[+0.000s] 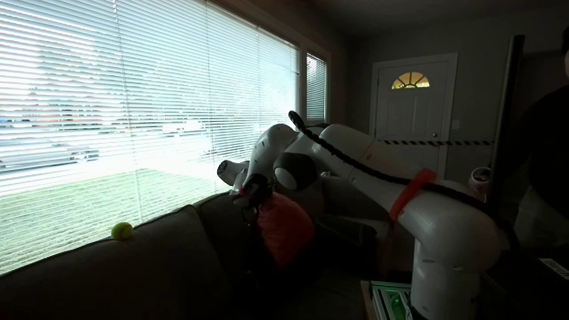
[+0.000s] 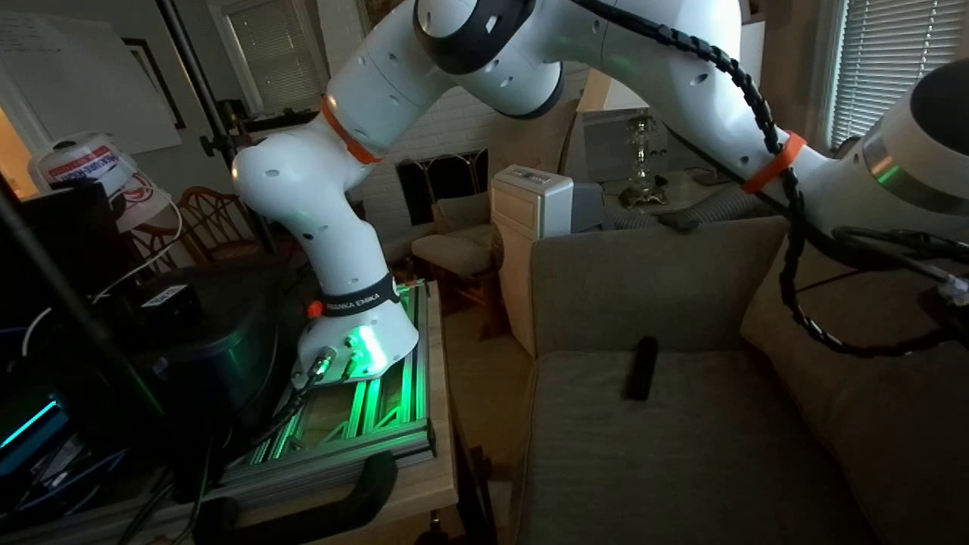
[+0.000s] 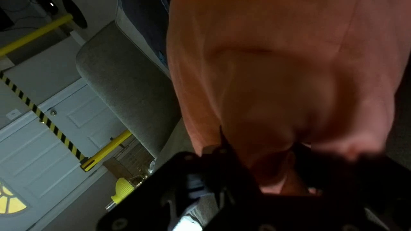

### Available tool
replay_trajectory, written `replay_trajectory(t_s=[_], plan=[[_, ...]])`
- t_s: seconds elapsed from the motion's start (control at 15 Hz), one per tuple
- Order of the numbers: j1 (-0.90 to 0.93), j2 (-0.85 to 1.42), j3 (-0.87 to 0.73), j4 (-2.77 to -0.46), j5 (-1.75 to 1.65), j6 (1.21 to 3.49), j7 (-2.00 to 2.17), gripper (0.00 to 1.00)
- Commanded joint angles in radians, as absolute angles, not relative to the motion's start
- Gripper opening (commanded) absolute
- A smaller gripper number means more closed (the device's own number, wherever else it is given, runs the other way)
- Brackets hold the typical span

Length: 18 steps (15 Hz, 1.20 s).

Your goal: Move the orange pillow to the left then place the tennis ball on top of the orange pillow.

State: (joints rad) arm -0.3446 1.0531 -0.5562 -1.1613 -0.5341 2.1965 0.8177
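Observation:
The orange pillow (image 1: 286, 226) is puffy and rests tilted below my gripper (image 1: 259, 194), in front of the sofa back in an exterior view. In the wrist view the pillow (image 3: 273, 80) fills the upper middle and right. Its fabric is puckered and bunched between the two dark fingers of my gripper (image 3: 260, 138), which is closing on it. The fingers are partly lost in shadow. The yellow-green tennis ball (image 1: 122, 231) rests on the top edge of the sofa back, well apart from the gripper and pillow; it is out of the wrist view.
The sofa back (image 1: 164, 253) runs along a window with blinds (image 1: 133, 111). A dark oblong object (image 2: 642, 369) lies on the sofa seat (image 2: 681, 454). A black cable (image 2: 795, 288) loops from the arm. A person (image 1: 542, 133) stands at the right edge of an exterior view.

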Motion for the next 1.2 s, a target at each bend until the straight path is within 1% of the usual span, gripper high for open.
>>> replay_trajectory(t_s=[0.0, 0.07, 0.13, 0.2, 0.27, 0.33, 0.53, 0.73, 0.8, 0.87, 1.13], plan=[[-0.318, 1.021, -0.592, -1.209, -0.561, 2.184, 0.835, 0.04], [-0.303, 1.008, -0.606, -1.221, -0.571, 2.181, 0.836, 0.01], [-0.279, 0.979, -0.620, -1.249, -0.584, 2.173, 0.827, 0.00], [-0.251, 0.936, -0.628, -1.290, -0.598, 2.165, 0.806, 0.03], [-0.219, 0.875, -0.633, -1.353, -0.613, 2.168, 0.779, 0.01], [-0.203, 0.823, -0.625, -1.395, -0.617, 2.163, 0.722, 0.03], [-0.156, 0.687, -0.610, -1.479, -0.602, 2.057, 0.537, 0.03], [-0.100, 0.565, -0.614, -1.511, -0.594, 1.880, 0.371, 0.03], [-0.114, 0.525, -0.574, -1.492, -0.614, 1.794, 0.324, 0.03], [-0.070, 0.496, -0.607, -1.494, -0.589, 1.725, 0.262, 0.03], [0.005, 0.397, -0.606, -1.414, -0.575, 1.378, 0.062, 0.03]])
